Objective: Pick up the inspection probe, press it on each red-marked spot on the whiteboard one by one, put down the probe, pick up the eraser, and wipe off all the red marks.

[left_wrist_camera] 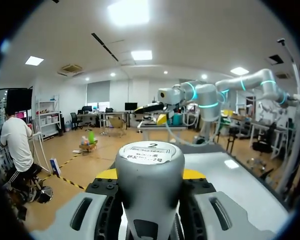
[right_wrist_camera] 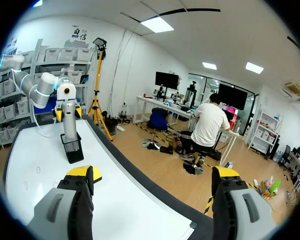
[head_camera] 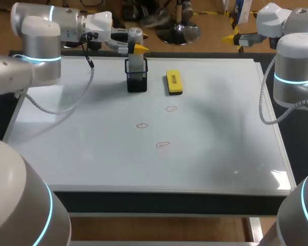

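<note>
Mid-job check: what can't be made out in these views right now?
Probe tip: hidden inside the black holder in head and right wrist views.
Left gripper contact on the probe: blocked by the probe's head in left wrist view; too small in head view.
Red marks: absent from left wrist view; too small in right wrist view to judge shape.

The whiteboard [head_camera: 92, 154] covered the table. On it a black holder [head_camera: 137, 82] stood straight below the left gripper [head_camera: 136, 49], whose fingers clasped the inspection probe [head_camera: 135, 62] rising from it. A yellow eraser [head_camera: 174, 82] lay flat just beside the holder, clear of those fingers. Three red marks [head_camera: 163, 145] sat well apart from the fingers, near the board's middle.
</note>
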`<action>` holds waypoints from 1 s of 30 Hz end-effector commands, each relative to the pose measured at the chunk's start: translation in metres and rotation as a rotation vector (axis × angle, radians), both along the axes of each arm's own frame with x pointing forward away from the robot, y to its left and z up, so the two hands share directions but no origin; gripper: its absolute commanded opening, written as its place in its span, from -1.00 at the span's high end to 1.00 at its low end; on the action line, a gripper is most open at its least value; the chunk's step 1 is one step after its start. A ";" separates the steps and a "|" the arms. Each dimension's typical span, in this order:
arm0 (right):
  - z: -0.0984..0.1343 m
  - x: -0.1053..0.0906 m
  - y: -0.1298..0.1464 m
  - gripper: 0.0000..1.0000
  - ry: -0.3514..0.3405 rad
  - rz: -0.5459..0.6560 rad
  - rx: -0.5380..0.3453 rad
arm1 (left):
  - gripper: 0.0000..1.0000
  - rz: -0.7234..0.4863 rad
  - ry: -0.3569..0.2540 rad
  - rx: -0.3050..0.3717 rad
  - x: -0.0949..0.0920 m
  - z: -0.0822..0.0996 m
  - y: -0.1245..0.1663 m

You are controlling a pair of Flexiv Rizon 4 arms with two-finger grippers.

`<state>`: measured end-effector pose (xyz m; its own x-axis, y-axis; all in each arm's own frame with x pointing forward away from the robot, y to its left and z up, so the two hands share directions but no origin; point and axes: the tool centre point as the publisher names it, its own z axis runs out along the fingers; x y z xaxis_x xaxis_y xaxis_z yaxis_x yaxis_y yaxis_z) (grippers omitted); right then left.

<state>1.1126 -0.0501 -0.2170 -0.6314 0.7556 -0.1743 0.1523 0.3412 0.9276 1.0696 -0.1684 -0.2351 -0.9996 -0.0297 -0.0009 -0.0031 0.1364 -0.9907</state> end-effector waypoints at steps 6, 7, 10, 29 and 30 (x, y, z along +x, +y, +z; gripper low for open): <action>0.000 0.000 0.000 -1.00 0.000 0.001 0.000 | 1.00 0.006 -0.024 0.010 -0.007 0.034 0.001; 0.000 0.000 0.000 -1.00 0.000 0.001 0.000 | 1.00 0.009 -0.028 0.015 -0.007 0.037 0.001; 0.000 0.000 0.000 -1.00 0.000 0.001 0.000 | 1.00 0.008 -0.032 0.015 -0.008 0.045 0.001; 0.000 0.000 0.000 -1.00 0.000 0.001 0.000 | 1.00 0.110 -0.123 -0.018 -0.035 0.091 0.053; 0.000 0.000 0.000 -1.00 0.000 0.001 0.000 | 1.00 0.123 -0.122 -0.017 -0.035 0.090 0.059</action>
<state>1.1126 -0.0500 -0.2169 -0.6315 0.7555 -0.1743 0.1523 0.3412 0.9276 1.0525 -0.1218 -0.1518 -0.9900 -0.0869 -0.1115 0.1010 0.1162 -0.9881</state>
